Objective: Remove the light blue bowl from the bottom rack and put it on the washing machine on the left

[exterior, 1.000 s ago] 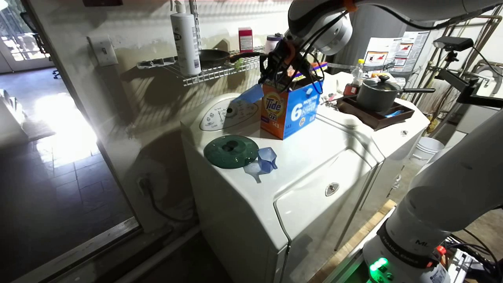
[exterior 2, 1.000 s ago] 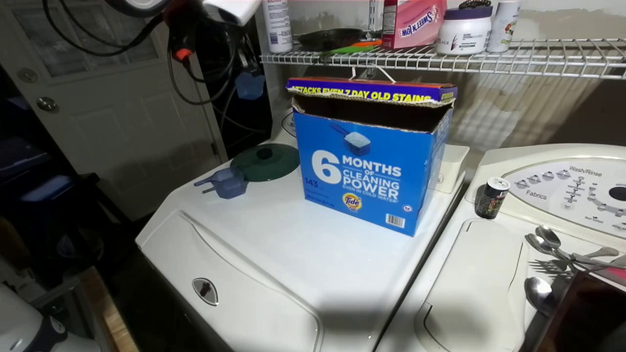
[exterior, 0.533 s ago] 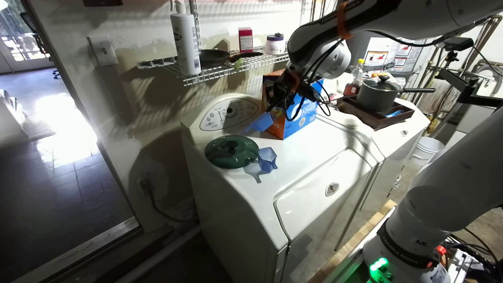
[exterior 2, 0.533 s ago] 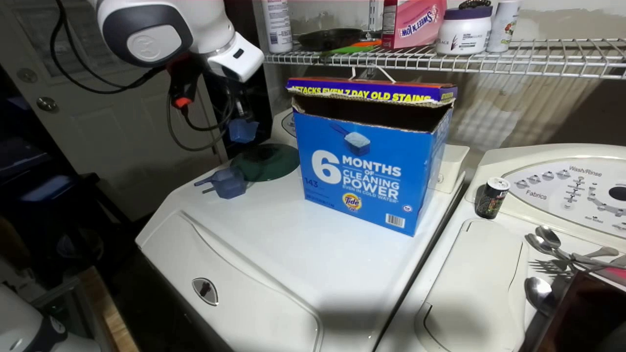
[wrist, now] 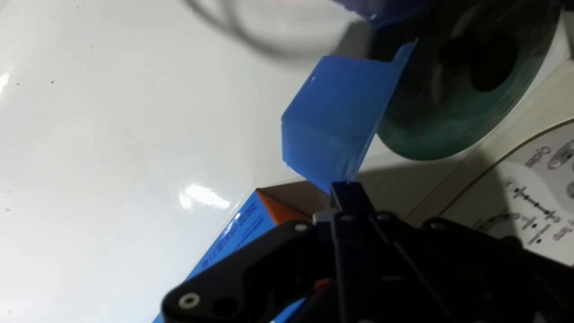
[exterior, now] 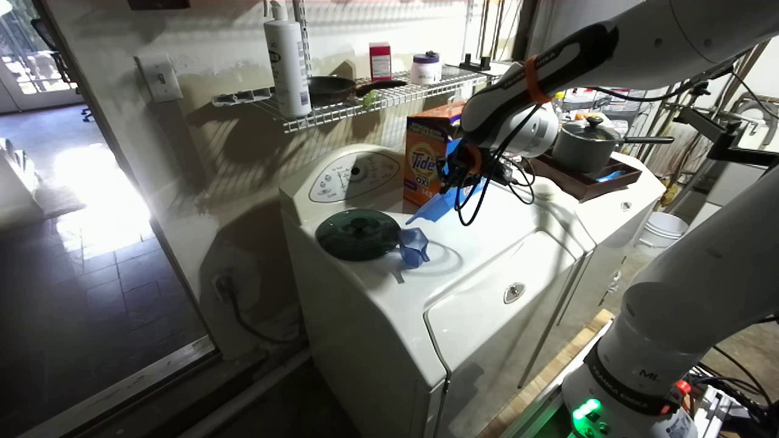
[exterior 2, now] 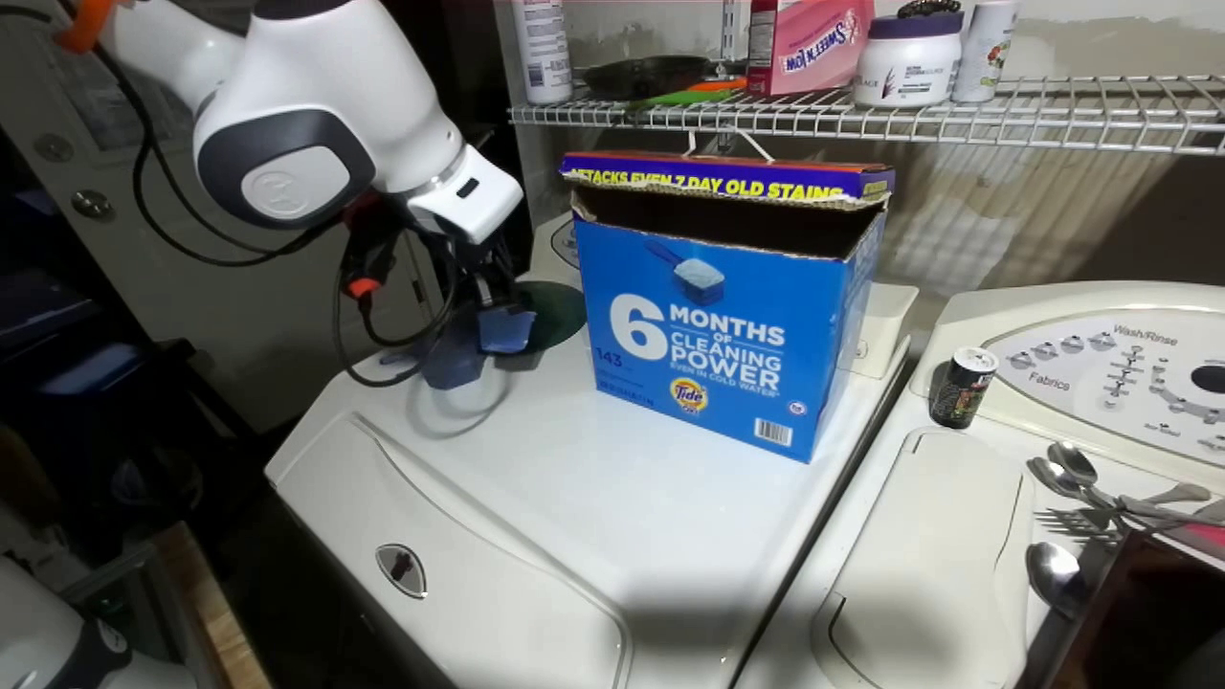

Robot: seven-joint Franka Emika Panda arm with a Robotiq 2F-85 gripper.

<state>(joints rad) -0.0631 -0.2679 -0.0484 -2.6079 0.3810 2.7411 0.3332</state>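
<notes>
Arm (exterior 2: 354, 86) dropped vs. earlier, bent downward; gripper (wrist: 345, 186) clamped on lt-blue bowl (wrist: 334, 121) abv washer (exterior: 475, 319).

Pale scuffed wall (exterior: 225, 55), barred shadows (exterior: 243, 146) across it; light switch (exterior: 160, 79) near edge of doorway (exterior: 112, 134), outlet (exterior: 223, 286) lower near same edge. Beyond threshold (exterior: 134, 386), tiled floor (exterior: 109, 286), dim toward near corner, bright light patch (exterior: 109, 188) against doorway edge. Glazed panel (exterior: 42, 68) at floor's far edge. In an exterior view, door (exterior 2: 220, 325), knob (exterior 2: 92, 203) near one upright edge.
</notes>
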